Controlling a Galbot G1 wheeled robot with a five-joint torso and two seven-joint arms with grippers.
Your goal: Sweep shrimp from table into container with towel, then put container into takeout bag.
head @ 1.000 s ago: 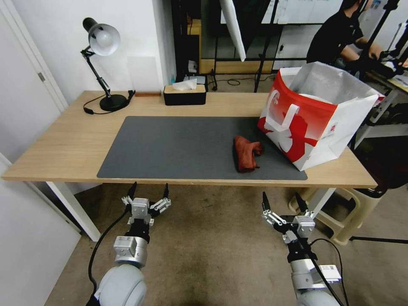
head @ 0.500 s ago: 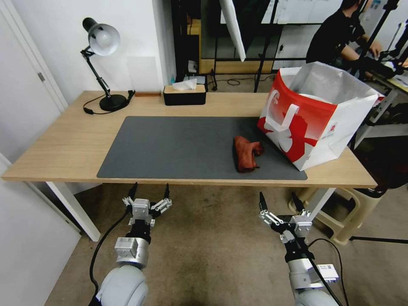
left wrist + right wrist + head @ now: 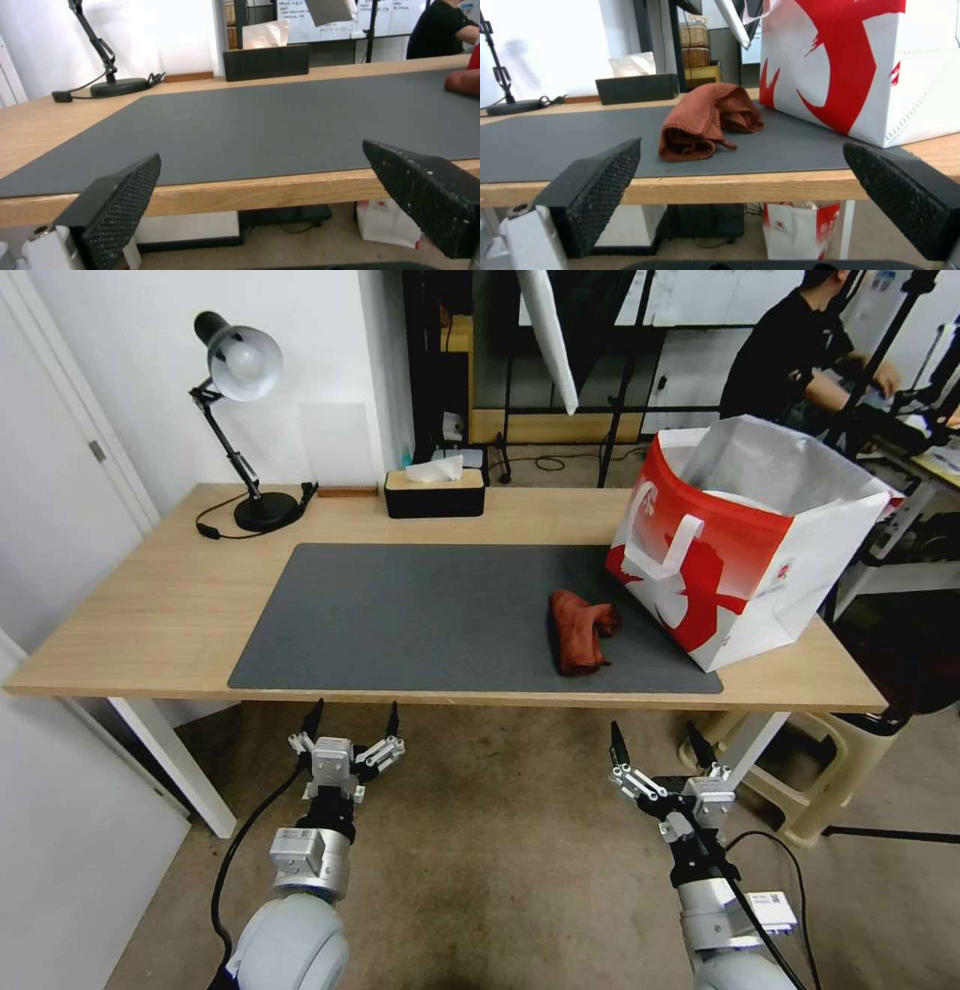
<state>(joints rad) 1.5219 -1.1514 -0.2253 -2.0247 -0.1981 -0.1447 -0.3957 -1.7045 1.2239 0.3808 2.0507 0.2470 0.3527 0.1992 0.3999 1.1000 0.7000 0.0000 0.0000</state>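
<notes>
The reddish-brown towel (image 3: 580,632) (image 3: 705,120) lies crumpled on the dark mat of the table (image 3: 150,620), just left of the red-and-white takeout bag (image 3: 740,540) (image 3: 860,67). The bag stands open at the table's right end, and a white curved edge shows inside its mouth; I cannot tell what it is. Shrimp and container are out of view. My left gripper (image 3: 353,718) (image 3: 261,149) and right gripper (image 3: 652,732) (image 3: 742,142) hang open and empty over the floor, just short of the table's front edge. The right gripper faces the towel.
A desk lamp (image 3: 240,370) and a black tissue box (image 3: 435,492) (image 3: 265,60) stand along the table's far edge. A beige stool (image 3: 820,770) sits under the right end. A small red-and-white bag (image 3: 800,228) rests on the floor beneath the table.
My right gripper has shifted slightly to the left since the earliest frame. The left gripper, towel and bag have stayed put.
</notes>
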